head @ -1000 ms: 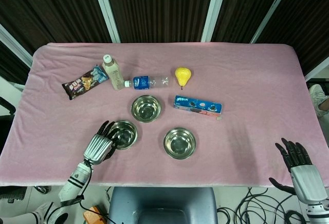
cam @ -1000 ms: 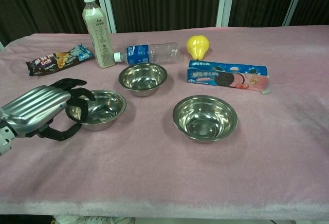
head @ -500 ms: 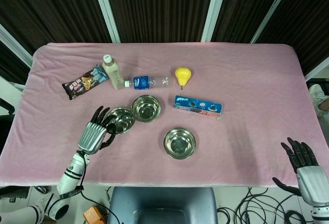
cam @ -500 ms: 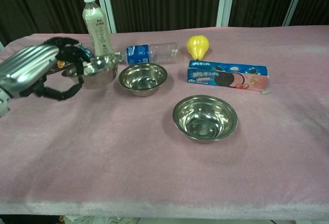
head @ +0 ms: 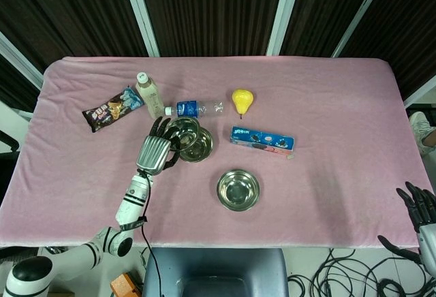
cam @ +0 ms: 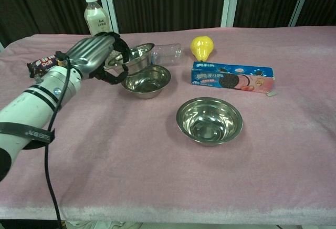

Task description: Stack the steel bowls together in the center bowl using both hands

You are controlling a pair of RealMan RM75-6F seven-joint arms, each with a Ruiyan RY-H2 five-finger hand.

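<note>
The left hand (cam: 97, 55) is holding a steel bowl (cam: 134, 56) by its near rim, its dark fingers (cam: 116, 60) curling around the edge. The held bowl is tilting and hanging just above the centre bowl (cam: 147, 79), which is sitting on the pink worktop (cam: 157, 160) directly beyond and to the right of the fingers. In the head view the held bowl (head: 182, 129) is overlapping the rim of the centre bowl (head: 197, 146); whether the two are touching cannot be told. The third bowl (cam: 209, 120) is resting on its own, well apart to the right of the fingers and nearer the robot. Past the fingers a milky bottle (cam: 94, 19) is standing upright and a clear bottle (cam: 167, 53) is lying on its side. The right hand (head: 424, 208) is showing only at the frame edge, off the worktop, fingers spread and holding nothing.
</note>
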